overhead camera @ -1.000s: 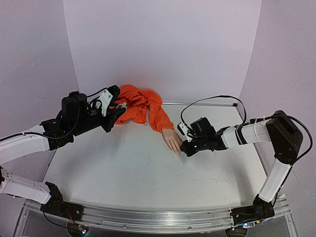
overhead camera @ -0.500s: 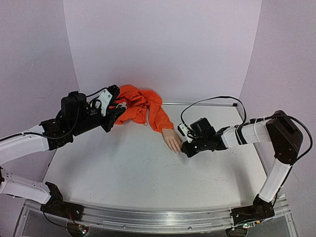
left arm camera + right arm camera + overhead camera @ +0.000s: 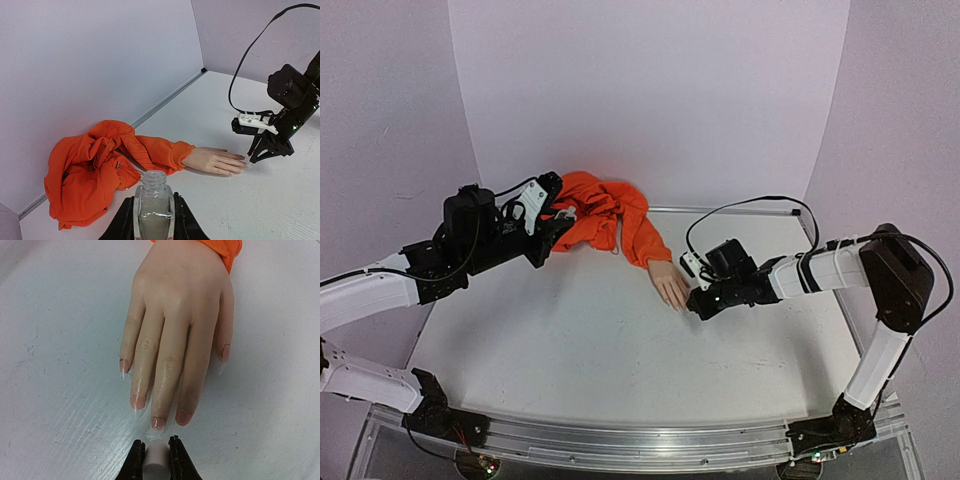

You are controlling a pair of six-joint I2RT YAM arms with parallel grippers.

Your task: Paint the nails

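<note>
A flesh-coloured mannequin hand (image 3: 669, 284) lies palm down on the white table, its orange sleeve (image 3: 610, 215) bunched behind it. The nails (image 3: 158, 422) are pale, long and glossy. My right gripper (image 3: 156, 447) is shut on a white brush handle (image 3: 157, 459). Its clear bristles (image 3: 156, 432) fan out on the table just below the middle fingertip. In the top view the right gripper (image 3: 693, 301) sits at the fingertips. My left gripper (image 3: 154, 212) is shut on a small clear bottle (image 3: 152, 200) with an open neck, held upright near the sleeve (image 3: 100, 170).
White walls close in the table at the back and both sides. A black cable (image 3: 750, 203) loops above the right arm. Bare table (image 3: 600, 350) stretches in front of the hand toward the arm bases.
</note>
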